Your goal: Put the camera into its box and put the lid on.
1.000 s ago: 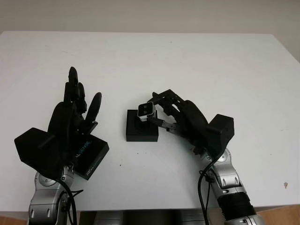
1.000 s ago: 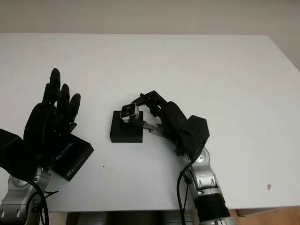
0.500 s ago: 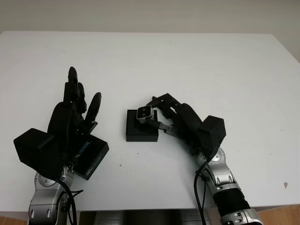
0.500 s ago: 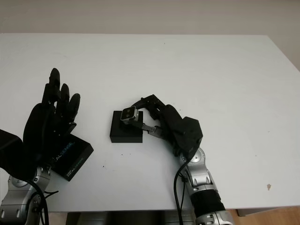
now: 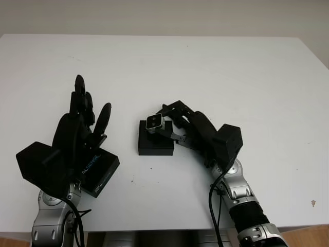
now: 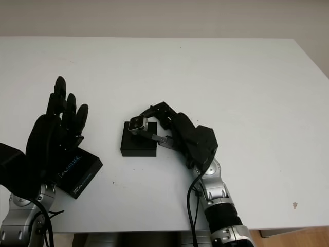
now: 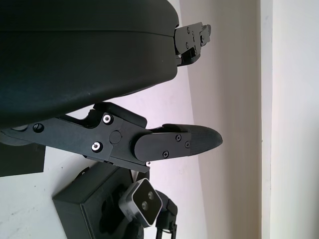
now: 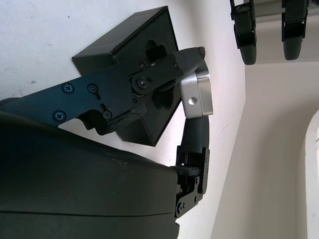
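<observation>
A small silver camera point(image 5: 154, 122) with two lenses is pinched in my right hand point(image 5: 165, 123), held just above the far middle part of the open black box point(image 5: 154, 144) at the table's middle. In the right wrist view the camera point(image 8: 197, 94) sits between the fingers at the box's edge, beside the foam cut-out point(image 8: 149, 50). My left hand point(image 5: 82, 126) is open at the left, above the black lid point(image 5: 97, 170) lying flat on the table. The left wrist view catches the camera point(image 7: 142, 201) over the box point(image 7: 87, 204).
The white table point(image 5: 231, 77) stretches wide behind and to the right of the box. Its front edge runs close below both arms. A few small dark specks mark the surface near the box.
My right hand has carried the camera leftward and a little down, from over the box's far right part to over its far middle. The left hand and lid have stayed put.
</observation>
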`<state>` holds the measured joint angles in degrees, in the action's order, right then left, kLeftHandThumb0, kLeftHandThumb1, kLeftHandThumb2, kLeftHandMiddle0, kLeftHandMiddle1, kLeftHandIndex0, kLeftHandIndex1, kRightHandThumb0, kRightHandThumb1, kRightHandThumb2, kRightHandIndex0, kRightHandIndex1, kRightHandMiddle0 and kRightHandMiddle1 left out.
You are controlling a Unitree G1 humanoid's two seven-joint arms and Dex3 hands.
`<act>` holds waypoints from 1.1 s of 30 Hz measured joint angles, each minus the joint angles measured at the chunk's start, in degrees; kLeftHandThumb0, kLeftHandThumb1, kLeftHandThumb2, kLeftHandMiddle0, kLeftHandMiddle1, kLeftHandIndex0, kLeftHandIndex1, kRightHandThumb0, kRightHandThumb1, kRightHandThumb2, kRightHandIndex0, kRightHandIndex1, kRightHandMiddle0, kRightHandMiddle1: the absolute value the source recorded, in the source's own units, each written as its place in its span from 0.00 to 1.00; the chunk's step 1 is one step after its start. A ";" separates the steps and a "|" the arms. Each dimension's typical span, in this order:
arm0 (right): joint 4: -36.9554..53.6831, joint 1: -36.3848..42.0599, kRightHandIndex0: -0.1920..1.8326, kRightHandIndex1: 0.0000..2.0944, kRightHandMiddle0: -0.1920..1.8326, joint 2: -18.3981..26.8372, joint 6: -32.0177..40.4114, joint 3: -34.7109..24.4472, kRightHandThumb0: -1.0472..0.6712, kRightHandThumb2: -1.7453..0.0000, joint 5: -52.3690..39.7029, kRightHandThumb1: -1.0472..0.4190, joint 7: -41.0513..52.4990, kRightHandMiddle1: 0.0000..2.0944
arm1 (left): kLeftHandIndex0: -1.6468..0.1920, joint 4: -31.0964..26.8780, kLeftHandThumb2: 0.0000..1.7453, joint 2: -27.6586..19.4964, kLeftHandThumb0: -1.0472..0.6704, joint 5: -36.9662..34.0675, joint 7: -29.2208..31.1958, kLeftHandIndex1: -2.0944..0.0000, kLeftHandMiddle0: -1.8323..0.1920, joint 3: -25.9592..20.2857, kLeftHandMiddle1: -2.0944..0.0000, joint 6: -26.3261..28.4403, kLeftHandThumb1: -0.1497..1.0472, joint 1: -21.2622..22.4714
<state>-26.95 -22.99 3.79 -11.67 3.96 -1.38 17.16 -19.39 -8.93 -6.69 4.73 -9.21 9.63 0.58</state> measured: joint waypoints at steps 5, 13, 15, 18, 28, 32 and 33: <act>0.00 0.00 0.20 0.03 0.25 -0.05 0.00 0.02 0.35 0.97 -0.06 0.00 0.60 0.79 | 1.00 0.06 0.24 0.00 0.30 0.03 -0.01 1.00 1.00 0.02 1.00 -0.01 1.00 0.00; 0.05 0.02 0.20 0.03 0.27 -0.10 0.01 0.13 0.34 0.97 -0.35 0.00 2.06 0.80 | 1.00 0.05 0.25 0.00 0.30 0.21 -0.16 1.00 1.00 0.07 1.00 0.21 1.00 0.00; 0.11 0.03 0.20 0.03 0.26 -0.07 0.07 0.13 0.35 0.97 -0.33 0.00 2.20 0.80 | 1.00 0.05 0.25 -0.01 0.31 0.31 -0.16 1.00 1.00 0.07 1.00 0.26 1.00 -0.01; 0.13 0.03 0.20 0.03 0.26 -0.04 0.52 0.10 0.35 0.97 -0.42 0.00 2.48 0.80 | 1.00 0.04 0.25 -0.01 0.30 0.24 -0.11 1.00 1.00 0.07 1.00 0.43 1.00 -0.02; -0.04 0.01 0.19 0.02 0.26 0.21 0.50 0.10 0.35 0.97 -0.12 0.00 3.39 0.80 | 1.00 0.05 0.24 0.01 0.30 0.05 0.06 1.00 1.00 0.08 1.00 0.42 1.00 -0.02; -0.41 -0.32 0.20 0.03 0.26 0.22 0.33 0.15 0.34 0.97 0.58 0.00 3.19 0.80 | 1.00 0.04 0.24 0.06 0.30 0.08 -0.19 1.00 1.00 0.18 1.00 0.43 1.00 -0.02; -0.58 -0.44 0.20 0.03 0.26 0.22 0.26 0.16 0.34 0.97 0.73 0.00 3.04 0.80 | 1.00 0.04 0.24 0.06 0.30 0.07 -0.14 1.00 1.00 0.20 1.00 0.42 1.00 -0.02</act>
<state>-27.53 -23.43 4.01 -11.40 4.12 -0.65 20.20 -19.35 -8.87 -6.62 4.59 -9.01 10.05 0.56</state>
